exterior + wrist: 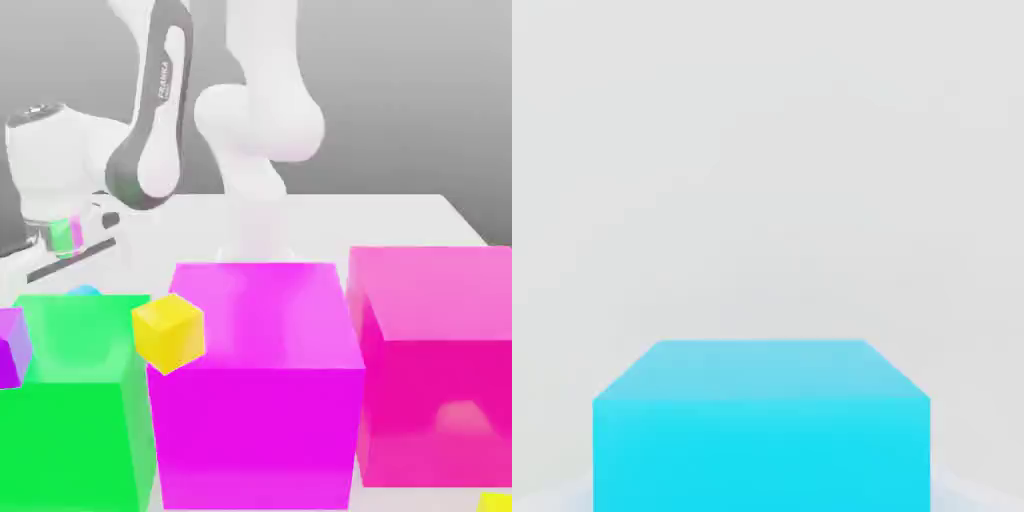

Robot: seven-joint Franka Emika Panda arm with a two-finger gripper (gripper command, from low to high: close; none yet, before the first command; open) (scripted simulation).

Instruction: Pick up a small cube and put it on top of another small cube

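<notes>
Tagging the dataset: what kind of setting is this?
Most likely a simulated tabletop manipulation scene, not a real lab. A white table sits against a blank grey backdrop, flat-coloured blocks such as the magenta block and yellow cube crowd it, and a white Franka arm works above.

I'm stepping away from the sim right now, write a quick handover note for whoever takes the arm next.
Gripper: the hand is at the exterior view's left, low behind the green cube; whether anything is gripped cannot be told.
Things: a cyan cube sits just under the hand camera on the white table; a sliver of it peeks over the green cube. A small yellow cube appears between the green cube and the large magenta cube. A pink cube stands at the exterior view's right.
Done: no cube is seen stacked on another.
Left: confirm the grasp, lift a small cube, place it on another small cube.
</notes>
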